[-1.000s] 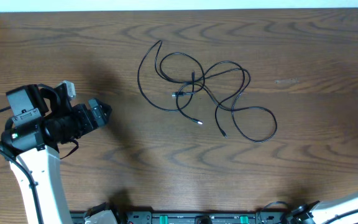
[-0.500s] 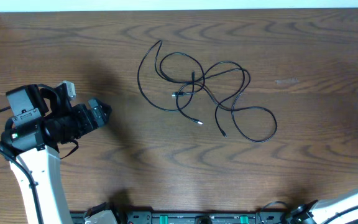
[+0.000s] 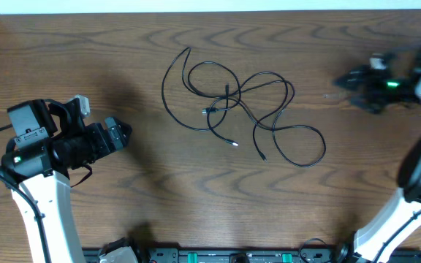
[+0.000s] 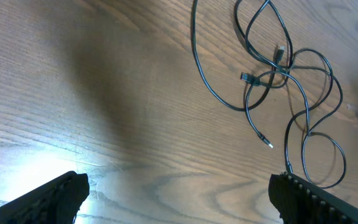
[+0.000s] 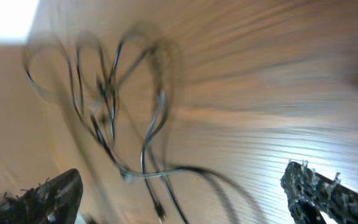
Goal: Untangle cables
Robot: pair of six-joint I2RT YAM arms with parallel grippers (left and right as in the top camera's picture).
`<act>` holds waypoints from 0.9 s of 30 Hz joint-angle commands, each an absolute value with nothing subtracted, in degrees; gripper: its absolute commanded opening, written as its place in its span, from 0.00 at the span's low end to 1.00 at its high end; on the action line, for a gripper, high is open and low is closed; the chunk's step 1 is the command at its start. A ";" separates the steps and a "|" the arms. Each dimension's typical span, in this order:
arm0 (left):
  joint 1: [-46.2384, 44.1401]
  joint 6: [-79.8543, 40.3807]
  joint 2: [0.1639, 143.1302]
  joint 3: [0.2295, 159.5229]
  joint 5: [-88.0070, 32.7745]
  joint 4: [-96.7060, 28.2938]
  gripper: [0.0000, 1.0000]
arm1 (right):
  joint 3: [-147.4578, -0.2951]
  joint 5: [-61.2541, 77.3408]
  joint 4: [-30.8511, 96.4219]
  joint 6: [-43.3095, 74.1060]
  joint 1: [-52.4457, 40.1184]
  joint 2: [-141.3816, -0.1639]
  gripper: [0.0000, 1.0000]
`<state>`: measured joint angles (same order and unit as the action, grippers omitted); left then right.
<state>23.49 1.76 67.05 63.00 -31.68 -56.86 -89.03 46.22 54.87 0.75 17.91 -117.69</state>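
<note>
The cables (image 3: 240, 102) are thin black cords lying in a loose tangle of loops on the wooden table, with small plug ends near the middle. No white cord shows. My left gripper (image 3: 120, 134) is open and empty, well to the left of the tangle and pointing at it. In the left wrist view the cables (image 4: 281, 68) lie far ahead of the open fingers (image 4: 179, 199). My right gripper (image 3: 346, 79) is blurred and sits to the right of the tangle. In the right wrist view the fingers (image 5: 185, 193) are wide apart, with the blurred cables (image 5: 114, 106) ahead.
The wooden table (image 3: 123, 197) has its far edge at the top of the overhead view. The arm bases stand along the front edge. A faint pale mark (image 3: 336, 95) lies on the wood near my right gripper.
My right arm has swung in from the right edge to the upper right of the table, facing the tangle. The white loop at the right edge no longer shows. The left arm has not moved.
</note>
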 commanded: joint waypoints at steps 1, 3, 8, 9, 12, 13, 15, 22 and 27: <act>23.66 2.85 66.50 63.77 -32.60 -57.21 0.98 | -89.56 35.18 55.48 -6.50 6.59 -115.81 0.99; 23.66 2.87 66.50 63.77 -32.60 -57.23 0.98 | -89.56 27.07 55.55 -6.44 0.60 -115.81 0.99; 23.66 3.03 66.50 63.77 -32.60 -57.47 0.98 | -89.49 11.46 53.30 0.84 -10.61 -115.85 0.99; 23.66 3.03 66.50 63.77 -32.60 -57.45 0.98 | -89.36 10.28 52.23 2.55 -12.19 -115.87 0.99; 23.66 3.03 66.50 63.77 -32.60 -57.43 0.98 | -89.14 8.47 50.22 5.15 -15.49 -116.09 0.99; 23.66 3.05 66.50 63.77 -32.60 -57.45 0.98 | -89.14 8.49 49.60 6.31 -16.69 -116.18 0.99; 23.66 3.25 66.50 63.77 -32.60 -57.45 0.98 | -89.12 8.47 48.71 7.20 -18.04 -116.36 0.99; 23.66 3.25 66.50 63.77 -32.60 -57.45 0.98 | -89.10 8.51 47.94 8.38 -20.34 -116.38 0.99; 23.66 3.25 66.50 63.77 -32.60 -57.45 0.98 | -88.60 8.49 49.10 9.39 -21.78 -116.38 0.99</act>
